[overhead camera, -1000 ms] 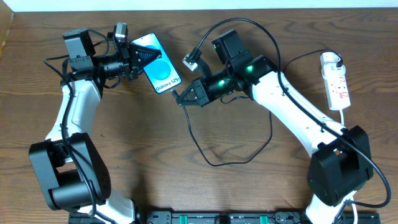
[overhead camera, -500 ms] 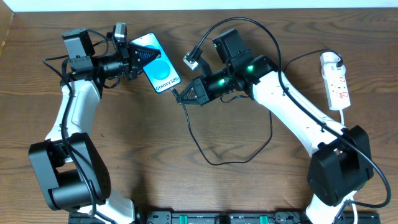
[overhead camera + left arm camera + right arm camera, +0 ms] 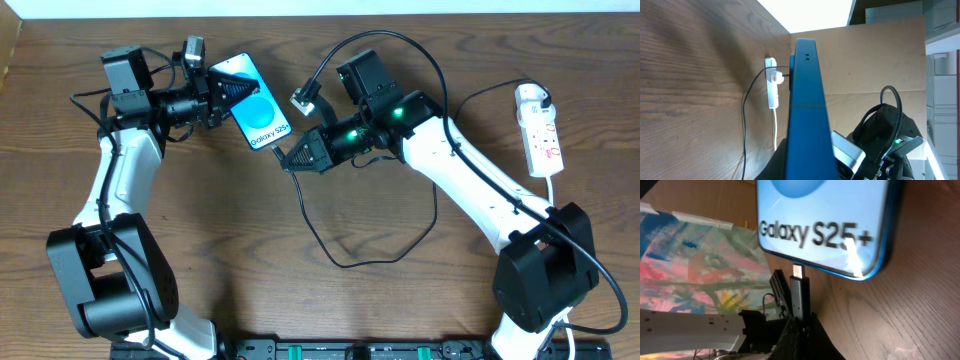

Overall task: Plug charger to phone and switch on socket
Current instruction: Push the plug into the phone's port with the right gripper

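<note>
Your L gripper (image 3: 220,96) clamps the lit phone (image 3: 258,112); R gripper (image 3: 297,157) pinches the charger (image 3: 800,300) by its connector, tip just short of the phone's bottom edge.

Bright, even overhead light; the charger (image 3: 345,263) casts soft shadows on the worktop (image 3: 250,250). The phone (image 3: 825,225) screen glares, slightly blurred up close.

Phone (image 3: 256,113) lies at 11 o'clock of table (image 3: 230,240) centre, left gripper (image 3: 231,92) at its 10 o'clock. Charger (image 3: 800,297) tip sits at phone's 5 o'clock, just short of its edge, in right gripper (image 3: 292,157); cable loops toward 6 o'clock. Socket (image 3: 541,132) at 2 o'clock, well apart.
</note>
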### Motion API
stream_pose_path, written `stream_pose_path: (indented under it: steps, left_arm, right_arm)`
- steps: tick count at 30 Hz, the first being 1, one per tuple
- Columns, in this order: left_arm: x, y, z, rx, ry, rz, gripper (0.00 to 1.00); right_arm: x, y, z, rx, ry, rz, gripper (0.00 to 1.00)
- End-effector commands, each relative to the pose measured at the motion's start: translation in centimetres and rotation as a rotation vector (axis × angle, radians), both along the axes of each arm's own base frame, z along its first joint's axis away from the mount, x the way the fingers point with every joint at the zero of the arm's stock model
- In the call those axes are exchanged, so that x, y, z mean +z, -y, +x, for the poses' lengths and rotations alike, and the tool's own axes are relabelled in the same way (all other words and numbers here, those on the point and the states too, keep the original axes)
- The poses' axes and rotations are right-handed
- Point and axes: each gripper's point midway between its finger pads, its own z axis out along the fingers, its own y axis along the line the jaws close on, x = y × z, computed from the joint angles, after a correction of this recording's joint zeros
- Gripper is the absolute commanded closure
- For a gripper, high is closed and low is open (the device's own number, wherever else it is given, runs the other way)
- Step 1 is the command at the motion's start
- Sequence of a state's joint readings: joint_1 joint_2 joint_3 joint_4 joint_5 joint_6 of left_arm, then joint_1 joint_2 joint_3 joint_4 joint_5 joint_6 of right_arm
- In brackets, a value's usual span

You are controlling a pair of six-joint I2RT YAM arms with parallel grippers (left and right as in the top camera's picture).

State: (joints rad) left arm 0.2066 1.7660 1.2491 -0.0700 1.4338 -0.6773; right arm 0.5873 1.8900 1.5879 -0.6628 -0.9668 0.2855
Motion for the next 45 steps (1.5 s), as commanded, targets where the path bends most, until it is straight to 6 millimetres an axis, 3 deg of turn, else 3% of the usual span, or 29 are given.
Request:
stream_pose_path:
  steps: [1,34,45]
  left_arm:
    - [1.7,0.3,-0.4,-0.028,0.044,-0.011,0.93]
    - [1.7,0.3,-0.4,-0.028,0.044,-0.011,0.93]
    - [1.7,1.6,-0.7,-0.059,0.046,-0.011,0.93]
  right_arm:
    - [0.0,0.0,0.0,-0.01,-0.004,-0.012,0.99]
    - [0.7,0.3,0.4,-0.001,-0.001,0.033,0.99]
    - [0.8,0.2,0.5,-0.003,0.006,0.035,0.99]
